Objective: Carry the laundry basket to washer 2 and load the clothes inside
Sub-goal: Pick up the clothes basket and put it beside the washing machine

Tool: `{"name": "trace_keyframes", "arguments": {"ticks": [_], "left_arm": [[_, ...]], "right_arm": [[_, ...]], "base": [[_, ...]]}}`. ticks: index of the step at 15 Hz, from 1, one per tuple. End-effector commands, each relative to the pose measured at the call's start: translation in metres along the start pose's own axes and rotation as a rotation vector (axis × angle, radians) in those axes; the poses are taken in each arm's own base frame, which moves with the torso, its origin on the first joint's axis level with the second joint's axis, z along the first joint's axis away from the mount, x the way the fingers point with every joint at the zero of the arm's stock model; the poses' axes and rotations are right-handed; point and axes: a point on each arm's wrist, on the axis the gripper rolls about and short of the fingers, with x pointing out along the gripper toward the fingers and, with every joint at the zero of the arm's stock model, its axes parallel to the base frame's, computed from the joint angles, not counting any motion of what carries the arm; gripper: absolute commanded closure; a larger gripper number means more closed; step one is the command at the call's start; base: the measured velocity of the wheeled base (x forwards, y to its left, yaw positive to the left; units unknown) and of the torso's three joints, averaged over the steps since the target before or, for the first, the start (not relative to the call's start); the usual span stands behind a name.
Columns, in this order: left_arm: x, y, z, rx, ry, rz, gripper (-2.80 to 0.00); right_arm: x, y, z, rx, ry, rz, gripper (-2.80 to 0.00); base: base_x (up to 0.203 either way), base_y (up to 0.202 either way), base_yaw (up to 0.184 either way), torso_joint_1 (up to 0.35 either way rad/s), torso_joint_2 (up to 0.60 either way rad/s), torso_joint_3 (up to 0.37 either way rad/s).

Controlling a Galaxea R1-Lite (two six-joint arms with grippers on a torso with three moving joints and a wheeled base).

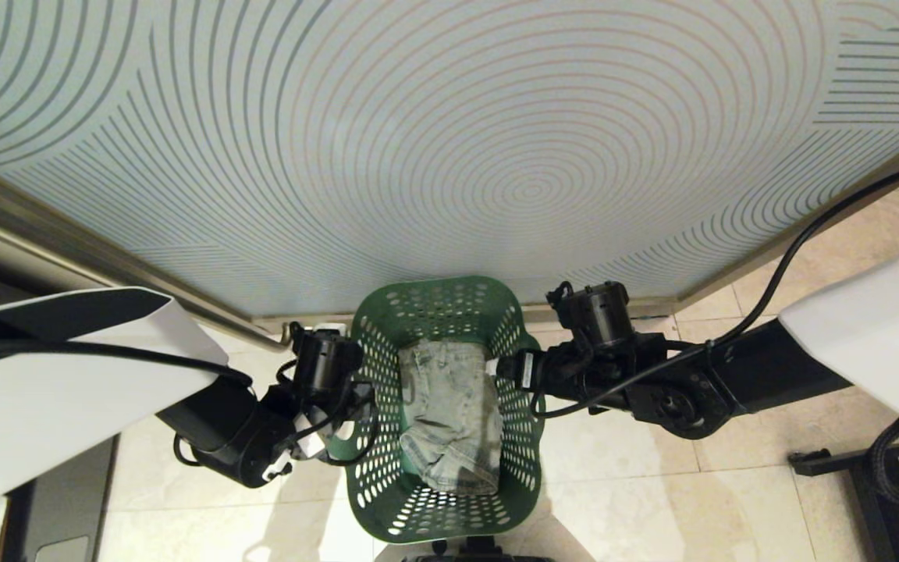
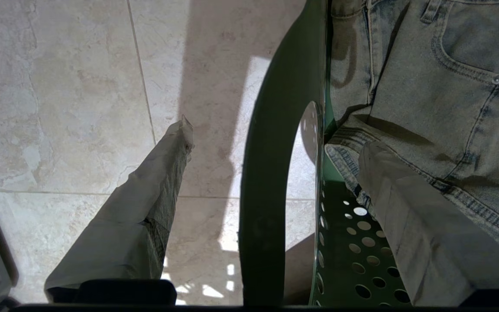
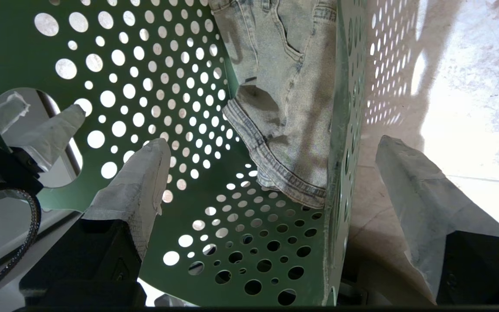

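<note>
Beneath you lies the floor [image 1: 637, 484], laid in pale beige stone tiles with thin grout lines. Standing on it is the laundry basket [image 1: 387, 499] (dark green, its walls dotted with round holes), placed close to the foot of a wall panel [image 1: 449, 156] patterned with concentric rings. At your right, a black stand base [image 1: 847, 460] also rests on the tiles.

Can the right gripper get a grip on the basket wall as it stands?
Probably yes. The right gripper is open and straddles the laundry basket wall, one finger inside near the clothes, one outside over the floor; nothing blocks closing.
</note>
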Motion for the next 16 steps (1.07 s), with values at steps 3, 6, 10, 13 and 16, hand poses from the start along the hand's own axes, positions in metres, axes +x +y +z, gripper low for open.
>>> {"name": "trace_keyframes", "arguments": {"ticks": [3, 6, 10, 13, 16], "left_arm": [[0.001, 0.001, -0.002, -0.001, 0.003, 0.005, -2.8], [0.001, 0.0, -0.001, -0.001, 0.002, 0.005, -2.8], [0.0, 0.0, -0.001, 0.0, 0.0, 0.005, -2.8], [0.001, 0.001, -0.001, 0.001, 0.0, 0.006, -2.8], [0.0, 0.001, 0.0, -0.002, -0.004, 0.008, -2.8]], "right_arm": [[0.0, 0.001, 0.0, 0.006, 0.0, 0.011, -2.8], [0.001, 0.003, 0.004, 0.008, -0.047, 0.043, -2.8], [0.013, 0.005, -0.001, 0.004, -0.081, 0.075, -2.8], [0.022, 0.004, -0.007, 0.008, -0.065, 0.073, -2.8], [0.027, 0.004, -0.009, 0.008, -0.057, 0.081, -2.8]], "base": [[0.0, 0.0, 0.0, 0.0, 0.0, 0.0], [0.0, 0.0, 0.0, 0.0, 0.0, 0.0], [0.0, 0.0, 0.0, 0.0, 0.0, 0.0], [0.0, 0.0, 0.0, 0.0, 0.0, 0.0], [0.0, 0.0, 0.0, 0.0, 0.0, 0.0]]}}
